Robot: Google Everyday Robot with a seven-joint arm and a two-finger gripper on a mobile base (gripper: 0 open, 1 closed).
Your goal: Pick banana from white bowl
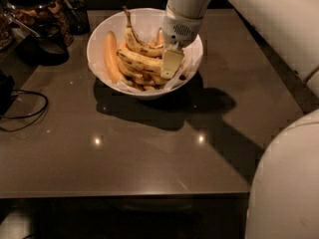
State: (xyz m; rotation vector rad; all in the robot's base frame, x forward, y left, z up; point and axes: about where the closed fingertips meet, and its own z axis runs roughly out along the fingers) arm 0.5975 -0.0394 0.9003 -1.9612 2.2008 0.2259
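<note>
Gripper: the gripper [171,63] hangs inside the bowl's right half, one pale finger [171,62] pointing straight down onto the fruit pile; whether it has anything pinched, I cannot tell.
Arm: the arm [187,6] drops in from the top right, steep and nearly vertical, which suits reaching over the bowl's high wall.
Bowl: the bowl [99,41] sits near the far edge of the worktop, roughly centred between the left and right edges.
Banana: the banana [138,60], speckled and gently curved, lies across the middle of the bowl, its right end under or right at the finger; contact is likely but I cannot confirm it.
Neighbours: a curved banana [138,41] with a dark stem rests behind it toward the far rim, and a smooth orange fruit [111,56] lies along the left wall, clear of the gripper.
Why there: my read is the gripper is lined up on the banana's right end because that end is exposed on top of the pile.
Risk: the fruit is heaped tight, so a lift could drag a neighbour along.
Far left corner: a jar [35,6] and a dark container [42,46] stand there, with a cable [22,116] trailing by the left edge, all well apart from the action.
Table: the table [149,153] shows two light glints near the front edge.
</note>
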